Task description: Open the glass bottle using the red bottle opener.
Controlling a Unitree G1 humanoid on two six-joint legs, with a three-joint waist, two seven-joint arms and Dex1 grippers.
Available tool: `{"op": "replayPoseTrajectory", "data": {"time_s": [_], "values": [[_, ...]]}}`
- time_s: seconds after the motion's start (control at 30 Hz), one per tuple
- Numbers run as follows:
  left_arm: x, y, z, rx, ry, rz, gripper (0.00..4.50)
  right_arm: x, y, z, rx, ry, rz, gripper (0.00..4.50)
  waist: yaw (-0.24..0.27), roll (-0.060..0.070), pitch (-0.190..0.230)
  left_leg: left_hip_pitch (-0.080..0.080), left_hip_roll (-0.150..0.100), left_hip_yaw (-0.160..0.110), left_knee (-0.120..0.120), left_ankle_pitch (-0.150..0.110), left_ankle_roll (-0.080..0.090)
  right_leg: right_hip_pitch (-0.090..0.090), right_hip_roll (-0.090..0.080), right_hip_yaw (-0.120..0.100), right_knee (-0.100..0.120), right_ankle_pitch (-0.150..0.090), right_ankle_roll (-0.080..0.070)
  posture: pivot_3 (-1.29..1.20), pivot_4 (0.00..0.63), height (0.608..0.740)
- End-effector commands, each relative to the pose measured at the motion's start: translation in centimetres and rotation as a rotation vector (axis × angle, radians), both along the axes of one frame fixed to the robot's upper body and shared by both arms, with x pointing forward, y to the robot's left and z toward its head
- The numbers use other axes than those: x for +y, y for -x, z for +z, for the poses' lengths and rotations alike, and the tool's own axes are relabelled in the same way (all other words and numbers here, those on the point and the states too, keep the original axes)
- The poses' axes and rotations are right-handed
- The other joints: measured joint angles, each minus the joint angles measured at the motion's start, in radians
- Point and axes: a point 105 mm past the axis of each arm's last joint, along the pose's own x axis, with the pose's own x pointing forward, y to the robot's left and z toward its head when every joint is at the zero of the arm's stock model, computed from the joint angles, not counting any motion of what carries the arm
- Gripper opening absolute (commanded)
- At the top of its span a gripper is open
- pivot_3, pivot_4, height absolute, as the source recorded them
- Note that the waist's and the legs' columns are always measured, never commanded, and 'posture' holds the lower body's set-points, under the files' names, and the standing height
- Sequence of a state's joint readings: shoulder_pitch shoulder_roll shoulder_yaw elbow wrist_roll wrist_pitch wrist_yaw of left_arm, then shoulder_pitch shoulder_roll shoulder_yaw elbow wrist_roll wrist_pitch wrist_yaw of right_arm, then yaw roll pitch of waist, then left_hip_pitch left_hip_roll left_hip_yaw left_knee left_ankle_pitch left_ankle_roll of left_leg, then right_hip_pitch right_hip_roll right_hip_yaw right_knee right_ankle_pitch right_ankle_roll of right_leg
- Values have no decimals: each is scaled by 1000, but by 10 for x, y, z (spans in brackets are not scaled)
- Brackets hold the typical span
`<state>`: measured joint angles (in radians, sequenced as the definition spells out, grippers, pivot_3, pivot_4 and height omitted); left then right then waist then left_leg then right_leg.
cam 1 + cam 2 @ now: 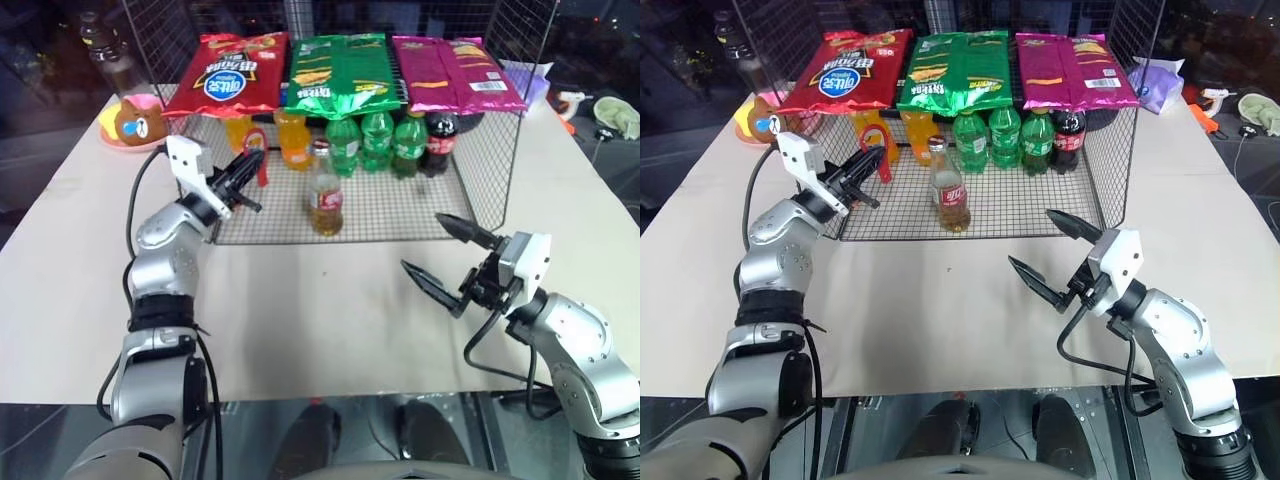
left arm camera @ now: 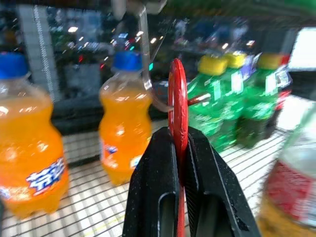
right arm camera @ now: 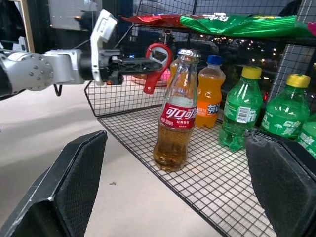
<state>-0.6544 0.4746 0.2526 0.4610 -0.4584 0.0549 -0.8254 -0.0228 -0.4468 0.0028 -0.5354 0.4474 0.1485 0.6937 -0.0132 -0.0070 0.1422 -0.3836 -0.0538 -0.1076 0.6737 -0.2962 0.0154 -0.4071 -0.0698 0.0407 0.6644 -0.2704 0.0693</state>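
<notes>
The glass bottle (image 1: 326,195) stands upright on the wire shelf floor, amber drink inside, red-and-white label, crown cap on. My left gripper (image 1: 250,160) is left of it at about cap height, shut on the red bottle opener (image 2: 177,98), which is clamped edge-on between the black fingers (image 2: 153,187). In the right wrist view the red bottle opener (image 3: 157,61) has its ring head up and its handle hanging down, a short gap from the bottle's neck. My right gripper (image 1: 421,242) hovers open over the table, in front and to the right of the bottle, holding nothing.
A wire rack (image 1: 480,200) encloses the bottle, with snack bags (image 1: 345,70) lying on its top. Orange soda bottles (image 1: 292,140), green bottles (image 1: 375,140) and a dark cola bottle (image 1: 442,140) line its back. A bear-face plate (image 1: 130,122) sits at the far left.
</notes>
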Motion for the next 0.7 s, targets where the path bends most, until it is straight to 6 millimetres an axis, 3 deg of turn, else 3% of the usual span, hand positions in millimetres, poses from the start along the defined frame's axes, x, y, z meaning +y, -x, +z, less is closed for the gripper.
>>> {"op": "replayPoseTrajectory", "data": {"time_s": [0.03, 0.23, 0.33, 0.47, 0.7], "values": [[-1, 10, 22, -72, 69, -36, 26, 1, 3, 3, -27, -2, 6, 4500, 0, 0, 0, 0, 0, 0, 0, 0, 0, 0, 0, 0, 0, 0, 0, 0, 150, 740], [3, 16, 26, -66, 116, -41, 26, 0, 2, 2, -22, -2, 1, 4500, -6, 0, 0, 0, 0, 0, 1, 0, 0, 0, 0, 0, 1, 0, 0, 0, 150, 740], [-6, 26, 22, -48, 100, -109, 26, -1, -1, 2, -6, -9, -26, 4500, -8, 0, 0, 0, 0, 0, 1, 0, 0, 0, 0, 1, 1, 0, 0, 0, 150, 740], [-14, 52, 16, -11, 83, -192, 26, -4, 0, 1, 28, -13, -40, 4500, -8, 0, 0, 0, 1, 1, 0, 0, 0, 0, 0, 1, 1, 0, 0, 0, 150, 740], [4, 99, 15, 67, 102, -211, 26, -7, 3, -4, 124, -8, 9, 4500, -1, 0, 0, 1, 2, 1, 0, 0, 0, 0, 0, 2, 1, 0, 0, 0, 150, 740]]}}
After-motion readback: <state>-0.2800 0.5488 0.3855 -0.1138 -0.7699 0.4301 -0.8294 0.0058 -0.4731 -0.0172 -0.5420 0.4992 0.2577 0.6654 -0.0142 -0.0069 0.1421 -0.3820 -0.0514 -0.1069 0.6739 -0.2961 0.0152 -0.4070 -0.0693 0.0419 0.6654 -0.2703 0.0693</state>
